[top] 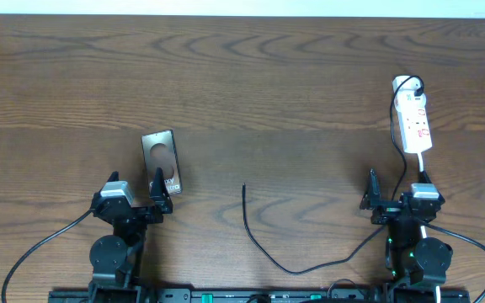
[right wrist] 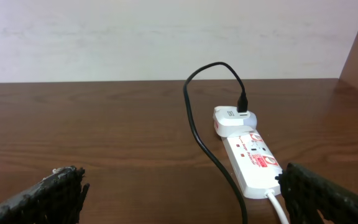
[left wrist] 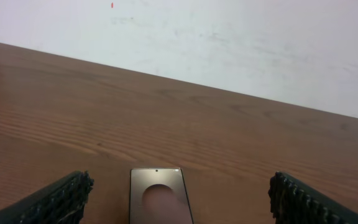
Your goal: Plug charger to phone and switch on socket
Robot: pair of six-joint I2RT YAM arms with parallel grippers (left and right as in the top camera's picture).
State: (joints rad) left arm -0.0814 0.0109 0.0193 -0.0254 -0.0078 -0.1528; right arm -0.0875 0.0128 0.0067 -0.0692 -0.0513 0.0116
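Straight ahead of my left wrist camera, at 9 o'clock from table centre, the phone (top: 160, 160) lies flat and slightly tilted. It carries white lettering at its near end, but the left gripper (left wrist: 180, 183) overlaps that from above and I cannot read it. An oval patch sits just beyond the lettering. My left jaws are spread wide to either side and grip nothing.

Over at 2 o'clock the socket (top: 415, 126) lies lengthwise, with red marks and small print on its face too fine for me to read. A white adapter (right wrist: 234, 118) is plugged into its far end. The charger (top: 244, 206) arches out of that adapter, runs down the strip's left side past the right gripper (right wrist: 180, 174), then curves across the table (top: 242, 76) at 6 o'clock. Its free tip lies near centre, well apart from the phone. A white cord (right wrist: 277, 208) leaves the strip's near end. My right jaws are also spread wide and empty.
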